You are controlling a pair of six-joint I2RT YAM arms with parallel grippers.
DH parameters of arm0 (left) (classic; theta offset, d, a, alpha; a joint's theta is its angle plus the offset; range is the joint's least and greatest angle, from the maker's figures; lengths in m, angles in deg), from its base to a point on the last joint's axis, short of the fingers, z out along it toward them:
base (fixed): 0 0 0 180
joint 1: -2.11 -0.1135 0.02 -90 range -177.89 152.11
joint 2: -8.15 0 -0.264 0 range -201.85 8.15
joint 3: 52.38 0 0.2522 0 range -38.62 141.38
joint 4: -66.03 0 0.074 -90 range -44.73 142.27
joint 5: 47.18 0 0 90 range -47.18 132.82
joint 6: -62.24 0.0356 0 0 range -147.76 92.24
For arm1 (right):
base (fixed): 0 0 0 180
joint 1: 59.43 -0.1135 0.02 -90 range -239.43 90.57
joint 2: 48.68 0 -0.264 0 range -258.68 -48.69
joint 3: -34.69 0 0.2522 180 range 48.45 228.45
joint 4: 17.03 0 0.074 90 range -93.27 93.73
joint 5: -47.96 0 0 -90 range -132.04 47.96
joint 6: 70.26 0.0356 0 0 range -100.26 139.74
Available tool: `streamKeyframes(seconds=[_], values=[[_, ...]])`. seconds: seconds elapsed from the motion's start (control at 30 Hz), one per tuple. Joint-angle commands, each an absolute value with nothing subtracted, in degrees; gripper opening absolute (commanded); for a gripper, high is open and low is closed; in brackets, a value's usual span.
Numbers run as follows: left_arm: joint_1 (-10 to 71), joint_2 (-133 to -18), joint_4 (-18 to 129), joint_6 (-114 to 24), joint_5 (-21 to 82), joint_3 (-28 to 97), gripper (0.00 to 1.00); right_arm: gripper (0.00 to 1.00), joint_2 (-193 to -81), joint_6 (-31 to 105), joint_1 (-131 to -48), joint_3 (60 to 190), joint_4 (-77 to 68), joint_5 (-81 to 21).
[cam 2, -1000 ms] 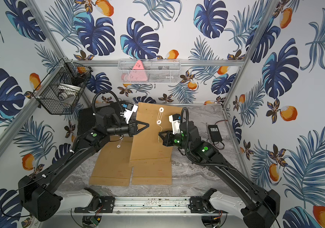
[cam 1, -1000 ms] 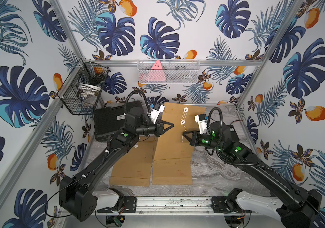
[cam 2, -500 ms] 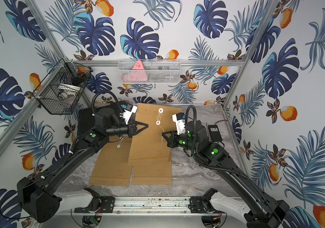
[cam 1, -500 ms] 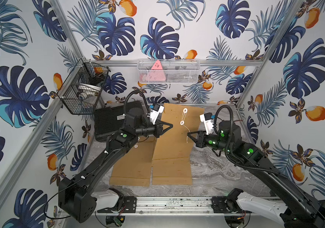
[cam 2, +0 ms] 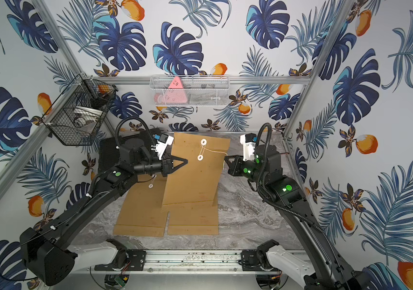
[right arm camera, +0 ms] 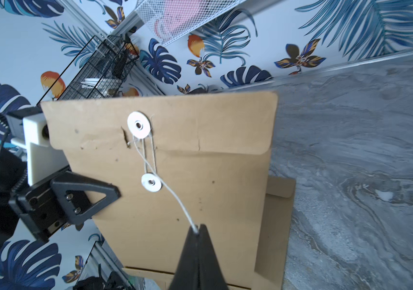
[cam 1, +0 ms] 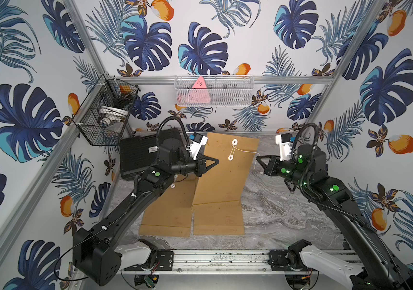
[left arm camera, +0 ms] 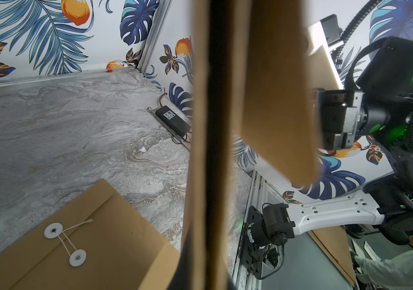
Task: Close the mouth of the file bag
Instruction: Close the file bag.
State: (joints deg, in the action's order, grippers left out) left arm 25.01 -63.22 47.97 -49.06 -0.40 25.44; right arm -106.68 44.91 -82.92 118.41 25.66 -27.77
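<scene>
The brown file bag (cam 1: 223, 180) (cam 2: 192, 180) has its upper half raised off the table, flap folded down. My left gripper (cam 1: 216, 160) (cam 2: 186, 160) is shut on the bag's left edge; in the left wrist view that edge (left arm camera: 197, 150) is close and blurred. A white string (cam 1: 245, 152) (right arm camera: 175, 198) loops between the two white discs (right arm camera: 139, 124) (right arm camera: 151, 182) and runs right to my right gripper (cam 1: 257, 158) (right arm camera: 197, 229), which is shut on it, clear of the bag's right edge.
A second brown file bag (cam 1: 170, 208) (left arm camera: 100, 238) lies flat, partly under the raised one. A black case (cam 1: 137, 155) stands at the back left, under a black wire basket (cam 1: 105, 118). A white mesh basket (cam 1: 213, 91) hangs on the back wall. A black power adapter (left arm camera: 172, 120) lies by the right wall.
My right gripper has drawn away to the right from the bag's face, pulling the string out with it. The left gripper has kept its hold in place.
</scene>
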Motion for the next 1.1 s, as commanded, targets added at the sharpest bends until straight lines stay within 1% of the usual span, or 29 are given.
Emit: streamKeyframes(seconds=[0.0, 0.57, 0.73, 0.87, 1.0, 1.07], values=[[24.9, -62.7, 50.0, -49.7, -1.8, 25.1, 0.00, 0.00, -107.7, 43.1, -81.9, 119.6, 27.0, -27.0], [25.8, -61.7, 49.8, -48.7, -4.0, 26.1, 0.00, 0.00, -112.9, 42.0, -78.9, 121.9, 27.0, -25.4], [25.8, -62.1, 48.0, -46.9, -2.0, 27.5, 0.00, 0.00, -113.1, 45.1, -79.0, 121.0, 25.0, -21.7], [25.8, -62.6, 47.8, -46.5, -0.8, 28.9, 0.00, 0.00, -112.1, 46.0, -79.1, 119.7, 25.2, -21.6], [25.8, -63.3, 46.8, -45.5, 0.1, 29.7, 0.00, 0.00, -110.8, 44.9, -79.1, 120.9, 27.6, -21.9], [25.8, -63.7, 46.1, -45.1, 1.2, 29.9, 0.00, 0.00, -110.4, 44.7, -79.0, 122.6, 28.8, -20.0]])
